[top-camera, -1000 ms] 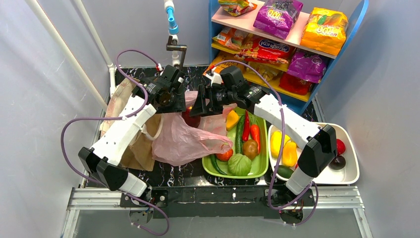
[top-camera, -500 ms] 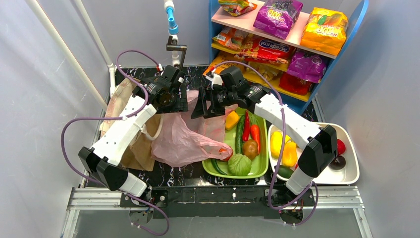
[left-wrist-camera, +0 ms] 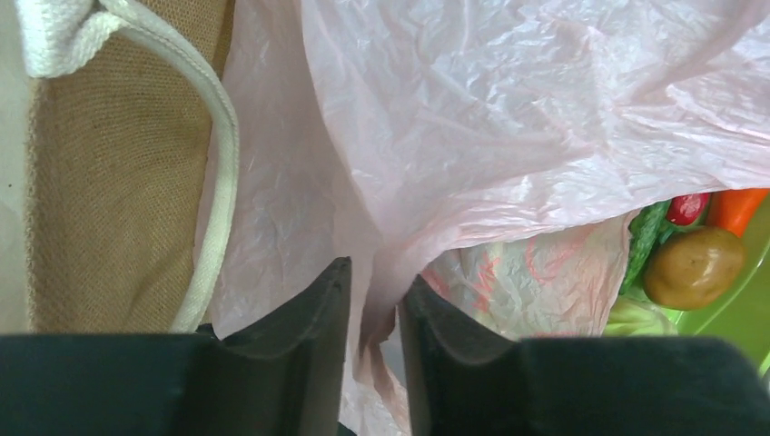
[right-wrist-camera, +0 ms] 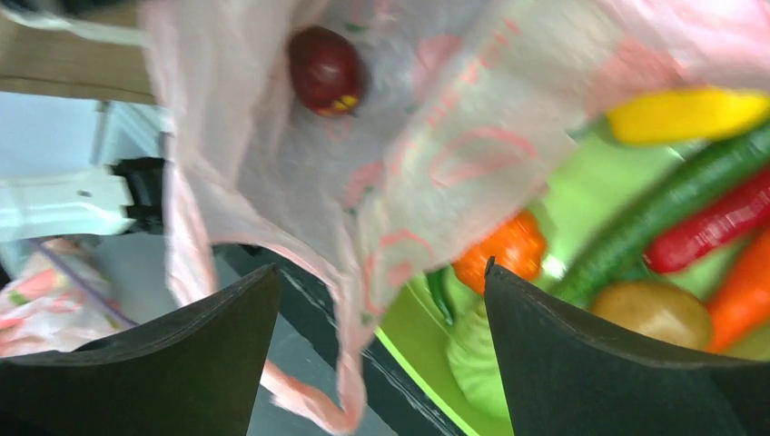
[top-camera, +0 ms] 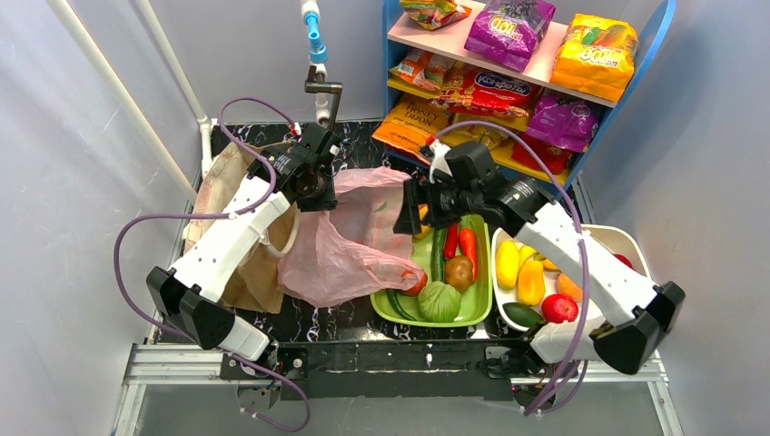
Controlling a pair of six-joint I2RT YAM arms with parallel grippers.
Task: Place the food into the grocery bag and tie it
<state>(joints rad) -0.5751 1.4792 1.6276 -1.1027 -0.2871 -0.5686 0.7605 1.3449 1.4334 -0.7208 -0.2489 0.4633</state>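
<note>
Right tool [top-camera: 410,213] withdrew; left tool [left-wrist-camera: 375,272] pinches grocery bag [left-wrist-camera: 508,118].

Right pincer [right-wrist-camera: 381,266] withdrawn from grocery bag [top-camera: 340,254] toward green tray [top-camera: 487,282]; left pincer [left-wrist-camera: 377,272] now pinching its edge.

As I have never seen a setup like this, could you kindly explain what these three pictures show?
These are two robot arms bolted at a table's near edge, each ending in a two-finger claw. The wide picture comes from a fixed camera above and behind them; the other two come from cameras on the wrists, each showing its claw's dark fingers. On the table lie a pink bag, a brown woven bag at its left and a green tray of vegetables; a shelf of snack packets stands behind. The left claw pinches a fold of the pink bag. The right claw is open and empty, looking into the bag, where a dark-red onion shows.
</note>
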